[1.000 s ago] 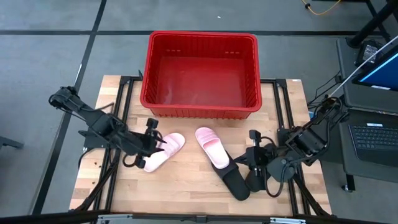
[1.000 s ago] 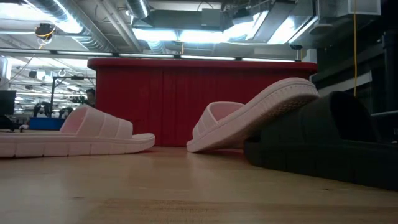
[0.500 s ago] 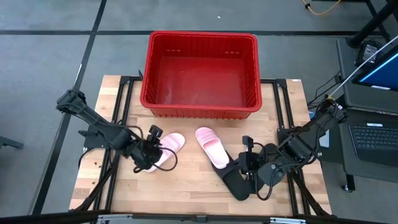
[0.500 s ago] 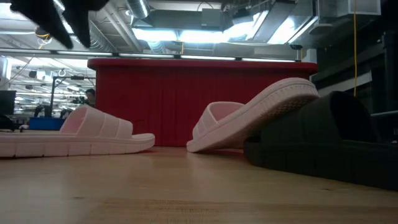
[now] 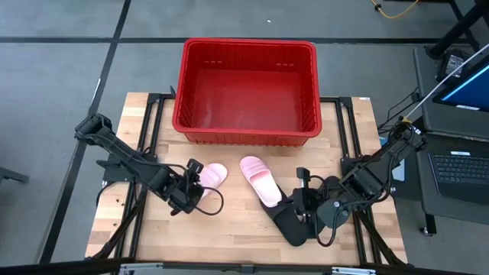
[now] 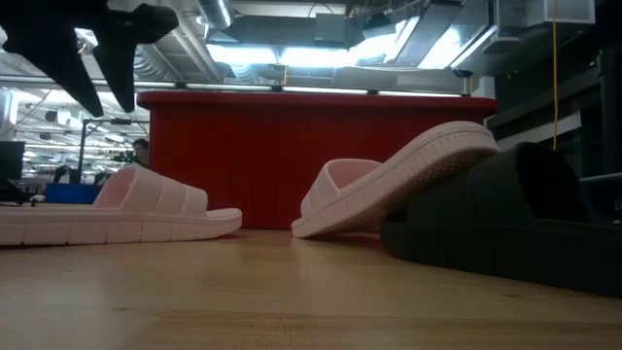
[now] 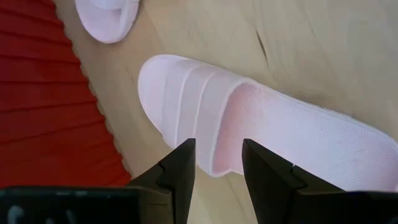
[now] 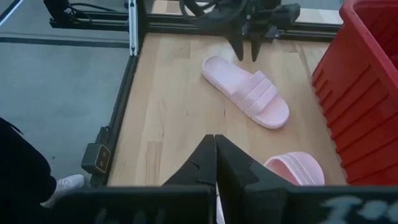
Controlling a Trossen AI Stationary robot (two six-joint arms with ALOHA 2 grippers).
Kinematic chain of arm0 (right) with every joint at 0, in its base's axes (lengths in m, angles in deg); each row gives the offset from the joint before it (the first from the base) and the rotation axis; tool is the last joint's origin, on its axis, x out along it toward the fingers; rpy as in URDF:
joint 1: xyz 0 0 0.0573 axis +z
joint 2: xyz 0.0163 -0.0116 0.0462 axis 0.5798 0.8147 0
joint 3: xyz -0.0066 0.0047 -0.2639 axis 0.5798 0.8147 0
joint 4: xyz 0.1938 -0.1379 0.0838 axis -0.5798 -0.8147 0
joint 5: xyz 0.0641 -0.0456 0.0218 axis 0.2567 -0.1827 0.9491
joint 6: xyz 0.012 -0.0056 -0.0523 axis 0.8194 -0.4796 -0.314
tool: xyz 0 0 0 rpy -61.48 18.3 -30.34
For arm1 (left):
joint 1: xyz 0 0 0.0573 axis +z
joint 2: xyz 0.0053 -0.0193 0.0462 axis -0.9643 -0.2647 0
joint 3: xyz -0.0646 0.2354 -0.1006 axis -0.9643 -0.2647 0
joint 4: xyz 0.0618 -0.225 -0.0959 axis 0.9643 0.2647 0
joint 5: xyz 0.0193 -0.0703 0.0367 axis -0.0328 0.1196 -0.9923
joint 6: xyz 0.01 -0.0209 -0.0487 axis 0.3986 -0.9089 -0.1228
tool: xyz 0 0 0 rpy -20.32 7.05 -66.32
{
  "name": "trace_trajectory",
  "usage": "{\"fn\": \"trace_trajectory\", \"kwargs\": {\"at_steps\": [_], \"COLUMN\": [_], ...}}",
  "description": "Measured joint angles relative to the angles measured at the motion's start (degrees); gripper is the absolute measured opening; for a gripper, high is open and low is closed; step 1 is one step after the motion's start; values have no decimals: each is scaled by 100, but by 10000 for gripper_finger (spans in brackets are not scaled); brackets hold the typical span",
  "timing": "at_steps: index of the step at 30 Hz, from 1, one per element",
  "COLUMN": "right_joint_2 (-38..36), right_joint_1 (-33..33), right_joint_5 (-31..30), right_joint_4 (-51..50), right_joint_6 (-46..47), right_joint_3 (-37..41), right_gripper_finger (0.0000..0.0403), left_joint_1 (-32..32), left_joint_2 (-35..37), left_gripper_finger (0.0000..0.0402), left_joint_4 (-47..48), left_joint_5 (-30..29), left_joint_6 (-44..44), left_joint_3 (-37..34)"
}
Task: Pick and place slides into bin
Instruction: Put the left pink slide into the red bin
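The red bin [image 5: 246, 130] stands at the table's far middle. One pale pink slide [image 5: 214, 175] lies flat on its sole left of centre. My left gripper [image 5: 195, 177] hangs open just above it, its fingers [image 7: 180, 167] standing over the strap [image 7: 193, 109], clear of it in the low view [image 6: 97, 83]. A second pink slide [image 5: 258, 179] has one end on the table and the other propped on a black slide [image 5: 289, 223]. My right gripper [image 5: 299, 197] is shut high above the black slides [image 6: 505, 238].
The bin's near wall [image 6: 311, 160] stands just behind the slides. Bare wood lies in front of them toward the near edge [image 5: 229, 237]. A dark trouser leg [image 8: 18, 162] and pale shoe [image 8: 68, 183] show on the floor beyond the table's near edge.
My left gripper has gone down and slightly toward the near edge, coming over the left pink slide. My right gripper has shifted a little toward the table's left, over the black slides. The slides have not moved.
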Motion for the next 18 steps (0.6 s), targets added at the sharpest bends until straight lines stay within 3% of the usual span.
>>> {"fn": "trace_trajectory", "kwargs": {"at_steps": [14,18], "right_joint_2": [0,0], "right_joint_1": [0,0], "right_joint_5": [2,4], "right_joint_4": [51,49], "right_joint_6": [-9,-11], "right_joint_3": [2,2], "right_gripper_finger": [9,14], "left_joint_1": [17,23], "left_joint_2": [-528,-766], "left_gripper_finger": [127,127], "left_joint_4": [-107,-103], "left_joint_5": [6,-316], "left_joint_6": [-145,-287], "left_joint_3": [0,-1]}}
